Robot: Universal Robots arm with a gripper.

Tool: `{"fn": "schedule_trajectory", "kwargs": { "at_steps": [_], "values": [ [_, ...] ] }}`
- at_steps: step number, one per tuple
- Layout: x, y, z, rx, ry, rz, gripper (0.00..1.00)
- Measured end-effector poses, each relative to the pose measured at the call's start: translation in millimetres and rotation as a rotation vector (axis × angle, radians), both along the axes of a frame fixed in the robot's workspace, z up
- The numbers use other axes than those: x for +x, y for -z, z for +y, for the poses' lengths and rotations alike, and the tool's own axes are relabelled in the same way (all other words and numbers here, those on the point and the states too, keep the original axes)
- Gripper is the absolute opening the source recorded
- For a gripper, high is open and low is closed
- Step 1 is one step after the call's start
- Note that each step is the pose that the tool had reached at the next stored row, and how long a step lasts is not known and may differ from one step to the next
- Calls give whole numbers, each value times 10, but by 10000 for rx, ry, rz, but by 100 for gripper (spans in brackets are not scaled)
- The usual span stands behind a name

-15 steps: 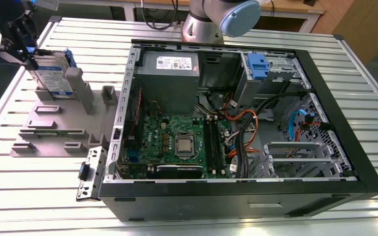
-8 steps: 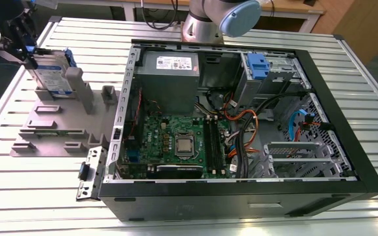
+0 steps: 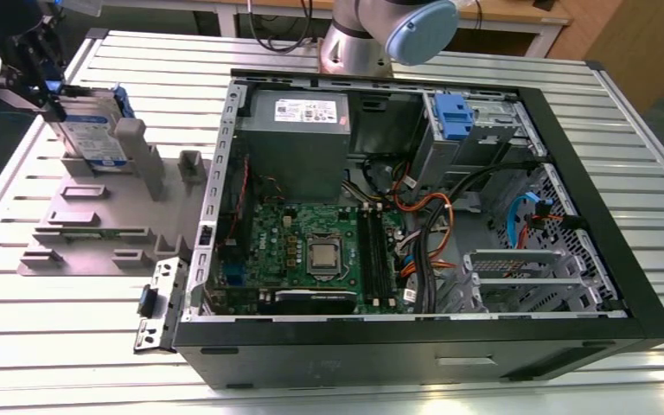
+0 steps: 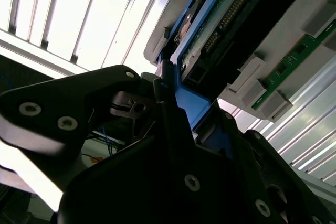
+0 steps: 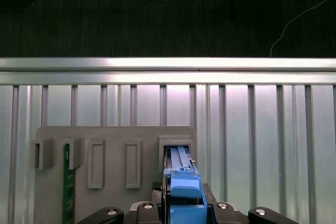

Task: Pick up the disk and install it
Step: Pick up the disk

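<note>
The disk (image 3: 87, 130) stands on edge over the end slot of the grey holder (image 3: 90, 220), at the exterior view's left. It is silver with a white-and-blue label and blue rails. My gripper (image 3: 55, 97) is shut on its upper end. In the first wrist view the blue rail of the disk (image 5: 181, 190) runs from between my black fingers (image 5: 157, 209) down to the holder's slot (image 5: 176, 148). Whether its lower end still sits in the slot I cannot tell. The second wrist view has the disk's green circuit side (image 4: 226, 19) beyond my gripper (image 4: 191, 116).
The open computer case (image 3: 424, 333) lies on the slatted metal table (image 3: 609, 121), to the exterior view's right of the holder. A drive bay with a blue latch (image 3: 453, 117) is at its far side, beside the grey power supply (image 3: 297, 117). A green board (image 5: 66, 182) stands in another holder slot.
</note>
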State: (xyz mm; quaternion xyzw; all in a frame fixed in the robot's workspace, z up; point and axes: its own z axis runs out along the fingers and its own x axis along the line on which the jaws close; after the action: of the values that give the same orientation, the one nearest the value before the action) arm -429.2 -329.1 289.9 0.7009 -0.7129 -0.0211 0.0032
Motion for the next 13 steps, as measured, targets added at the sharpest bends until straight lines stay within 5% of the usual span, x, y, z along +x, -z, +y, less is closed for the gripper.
{"fn": "schedule_trajectory", "kwargs": {
  "at_steps": [10,13],
  "values": [
    [0,6,0,0,0,-1,44],
    [0,6,0,-1,0,-1,36]
  ]
}}
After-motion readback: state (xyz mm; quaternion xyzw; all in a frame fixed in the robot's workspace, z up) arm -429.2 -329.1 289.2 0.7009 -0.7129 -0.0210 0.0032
